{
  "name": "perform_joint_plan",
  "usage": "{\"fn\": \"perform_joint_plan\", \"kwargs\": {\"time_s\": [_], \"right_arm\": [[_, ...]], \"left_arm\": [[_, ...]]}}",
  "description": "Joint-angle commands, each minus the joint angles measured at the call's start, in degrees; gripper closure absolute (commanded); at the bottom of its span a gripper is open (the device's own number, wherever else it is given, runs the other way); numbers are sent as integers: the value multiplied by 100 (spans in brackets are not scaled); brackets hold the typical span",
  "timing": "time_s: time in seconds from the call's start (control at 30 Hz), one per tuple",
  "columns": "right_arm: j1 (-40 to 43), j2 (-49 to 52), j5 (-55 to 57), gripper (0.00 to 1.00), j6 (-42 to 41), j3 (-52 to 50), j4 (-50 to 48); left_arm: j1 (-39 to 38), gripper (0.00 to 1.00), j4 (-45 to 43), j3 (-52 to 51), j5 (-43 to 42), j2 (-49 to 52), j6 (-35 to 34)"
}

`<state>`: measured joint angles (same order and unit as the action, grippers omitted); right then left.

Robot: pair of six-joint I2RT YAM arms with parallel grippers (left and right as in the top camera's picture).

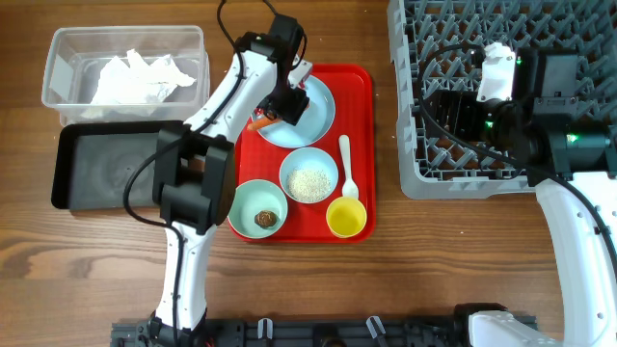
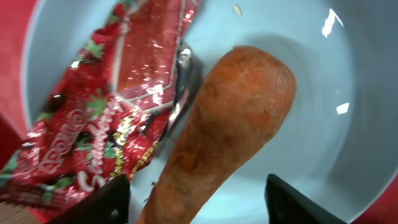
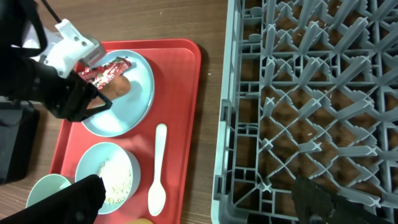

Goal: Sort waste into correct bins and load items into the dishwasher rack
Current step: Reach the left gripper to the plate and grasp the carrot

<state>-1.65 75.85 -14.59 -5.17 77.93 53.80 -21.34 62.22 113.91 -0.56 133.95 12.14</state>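
Low over the pale-blue plate (image 1: 316,123) on the red tray, my left gripper (image 2: 196,200) is open. Its jaws stand either side of the orange carrot (image 2: 239,118), with a gap showing on the right. The red snack wrapper (image 2: 118,106) lies against the carrot on the plate. One mint bowl (image 1: 308,175) holds rice, the other (image 1: 253,200) a brown lump (image 1: 264,221). The yellow cup (image 1: 347,218) and white spoon (image 1: 348,169) rest on the tray. My right gripper (image 3: 199,205) hangs open and empty over the near-left corner of the grey dishwasher rack (image 1: 424,29).
The clear tub (image 1: 58,58) at the far left holds the crumpled napkin (image 1: 135,77). The black tray (image 1: 96,169) lies just in front of it. The red tray (image 1: 359,82) sits between the bins and the rack. Bare wood lies along the table's front.
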Motion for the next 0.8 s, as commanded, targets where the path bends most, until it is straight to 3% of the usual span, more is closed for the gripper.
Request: {"fn": "perform_joint_plan", "kwargs": {"time_s": [0.0, 0.23, 0.47, 0.57, 0.77], "right_arm": [[24, 55, -46, 0, -79, 122, 9], [24, 55, -46, 0, -81, 122, 26], [24, 55, -46, 0, -83, 122, 35], [24, 55, -46, 0, -81, 122, 33], [24, 55, -48, 0, -83, 122, 31]], "left_arm": [[-20, 35, -2, 42, -267, 186, 118], [-13, 50, -155, 42, -264, 468, 116], [-15, 89, -201, 44, -264, 514, 92], [-15, 96, -179, 55, -262, 501, 90], [0, 96, 267, 549, -254, 149, -393]]}}
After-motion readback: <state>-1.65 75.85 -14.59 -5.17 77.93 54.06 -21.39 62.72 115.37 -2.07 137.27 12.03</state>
